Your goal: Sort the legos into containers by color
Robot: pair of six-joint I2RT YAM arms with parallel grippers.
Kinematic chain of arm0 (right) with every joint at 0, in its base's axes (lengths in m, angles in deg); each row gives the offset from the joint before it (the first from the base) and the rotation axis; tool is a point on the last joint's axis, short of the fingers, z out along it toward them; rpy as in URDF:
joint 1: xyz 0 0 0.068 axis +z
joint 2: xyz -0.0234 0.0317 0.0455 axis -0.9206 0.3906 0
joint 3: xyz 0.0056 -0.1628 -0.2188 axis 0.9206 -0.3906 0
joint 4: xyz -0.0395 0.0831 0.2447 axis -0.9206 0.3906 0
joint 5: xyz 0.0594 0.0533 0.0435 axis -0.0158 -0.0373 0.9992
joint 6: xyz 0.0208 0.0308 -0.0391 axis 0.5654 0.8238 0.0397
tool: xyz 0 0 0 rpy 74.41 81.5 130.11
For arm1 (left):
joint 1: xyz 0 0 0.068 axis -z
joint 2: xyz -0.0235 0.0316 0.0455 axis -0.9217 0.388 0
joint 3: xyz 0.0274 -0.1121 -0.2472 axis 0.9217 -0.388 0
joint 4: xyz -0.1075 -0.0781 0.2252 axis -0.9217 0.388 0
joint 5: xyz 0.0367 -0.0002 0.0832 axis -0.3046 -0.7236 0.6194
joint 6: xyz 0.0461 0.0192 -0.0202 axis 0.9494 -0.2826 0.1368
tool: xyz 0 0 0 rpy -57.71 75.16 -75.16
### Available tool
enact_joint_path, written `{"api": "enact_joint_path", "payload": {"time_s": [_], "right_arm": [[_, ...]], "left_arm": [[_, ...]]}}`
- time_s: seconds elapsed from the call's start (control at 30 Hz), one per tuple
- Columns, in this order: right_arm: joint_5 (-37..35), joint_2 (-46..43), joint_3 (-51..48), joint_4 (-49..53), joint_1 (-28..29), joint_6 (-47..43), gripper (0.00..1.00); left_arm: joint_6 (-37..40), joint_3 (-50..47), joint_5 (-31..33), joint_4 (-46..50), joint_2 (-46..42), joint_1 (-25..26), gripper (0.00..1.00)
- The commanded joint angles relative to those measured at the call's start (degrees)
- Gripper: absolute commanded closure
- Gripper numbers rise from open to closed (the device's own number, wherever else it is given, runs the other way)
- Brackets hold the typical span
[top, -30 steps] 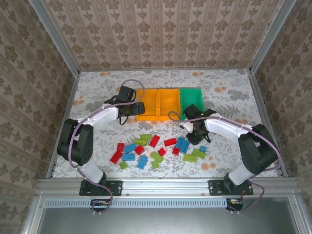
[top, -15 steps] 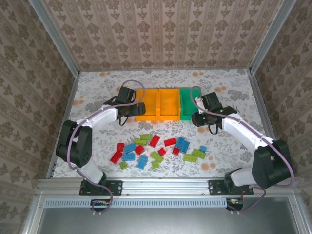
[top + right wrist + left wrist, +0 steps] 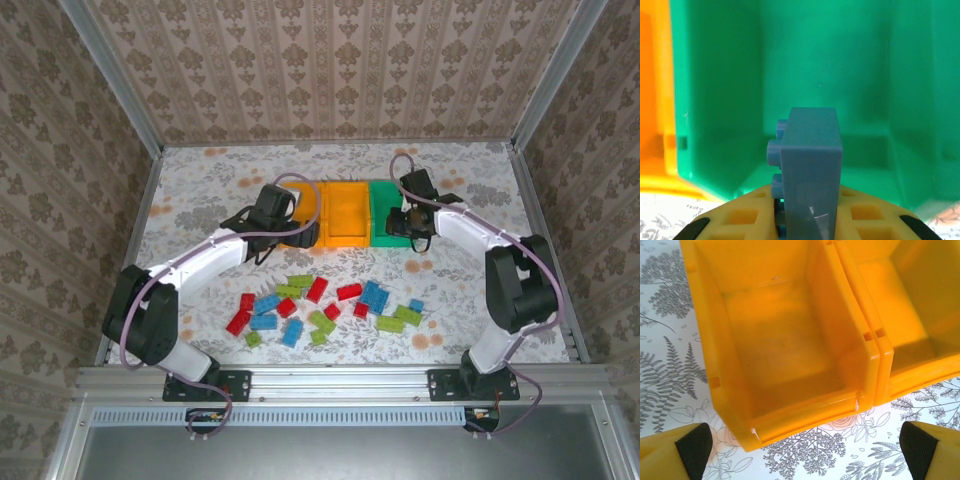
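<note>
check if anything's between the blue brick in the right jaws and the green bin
Nothing visible. The blue brick, clamped in the right jaws, faces straight into the green bin, whose open inside looks bare.

Left arm (image 3: 200,260), lower left of the top view: white tube links, bulky black joint housings, a lilac cable (image 3: 290,177) looped along it. Right arm (image 3: 465,230), lower right: same build, same lilac cable. Black base plates (image 3: 205,382) at the bottom edge.

Left gripper (image 3: 805,450): yellow fingers (image 3: 660,450) with black pads, bottom corners of the frame. Right gripper (image 3: 805,220): yellow fingers (image 3: 740,220) with moulded square pockets, black pads at the bottom corners.
</note>
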Motion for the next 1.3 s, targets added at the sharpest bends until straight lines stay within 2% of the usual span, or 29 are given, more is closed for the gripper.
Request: {"api": "enact_joint_path", "payload": {"time_s": [0.0,0.3,0.4,0.47,0.7,1.0,1.27], "right_arm": [[-2.2,3.6,4.4,1.6,-0.3,2.4,0.71],[-2.1,8.8,10.1,4.4,-0.3,2.8,0.61],[-1.7,8.8,10.6,4.7,-0.3,2.6,0.54],[-1.0,8.3,10.6,4.7,-0.3,2.2,0.44],[0.9,2.4,6.5,2.8,0.1,0.0,0.27],[1.3,-4.7,-0.8,1.3,0.2,-1.4,0.21],[0.5,-5.3,-2.3,1.2,0.3,-1.4,0.19]], "left_arm": [[1.7,-2.1,3.5,2.5,-3.0,-0.2,0.0],[-3.6,-6.8,9.1,7.6,-6.2,-0.4,0.0],[-5.0,-7.1,9.9,9.0,-6.3,-0.8,0.0],[-5.8,-7.1,9.7,9.7,-6.4,-1.2,0.0],[-7.6,-6.7,9.0,13.2,-5.8,-1.9,0.0],[-6.4,-9.3,1.0,12.7,-5.5,-0.1,0.02],[-7.4,-11.1,-0.5,13.2,-4.1,5.1,0.03]]}}
